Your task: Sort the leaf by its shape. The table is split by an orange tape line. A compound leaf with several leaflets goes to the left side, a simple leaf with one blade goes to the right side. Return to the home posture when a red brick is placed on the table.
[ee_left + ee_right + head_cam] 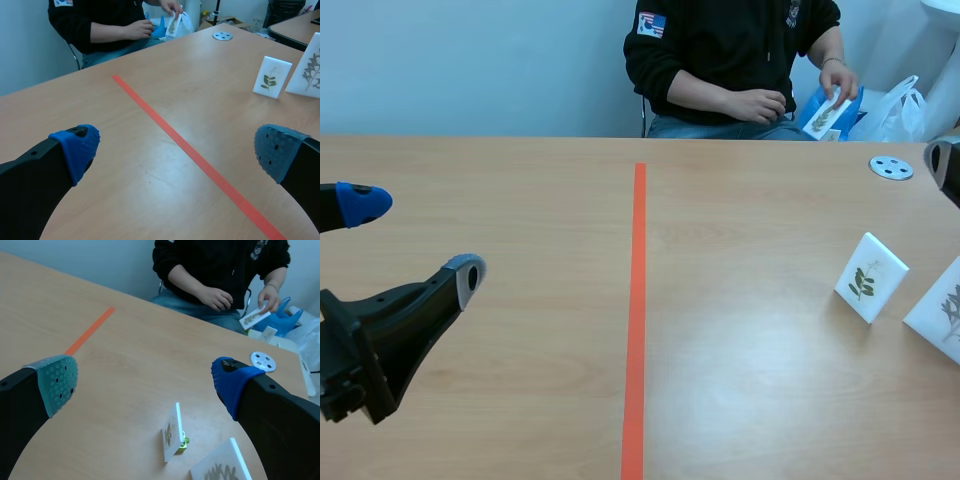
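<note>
Leaf card (870,277) upright on tabletop (520,400) at mid right of frame, right of orange tape line (638,320); second leaf card (940,310) just beside it at right edge. Left gripper (417,240) at lower left, fingers apart, empty. Right gripper (145,385) likewise spread wide, clamped on nothing.

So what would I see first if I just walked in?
The orange tape line runs down the middle of the table. On its right stand a small leaf card and a bigger card. Across the table a person holds another card.
</note>
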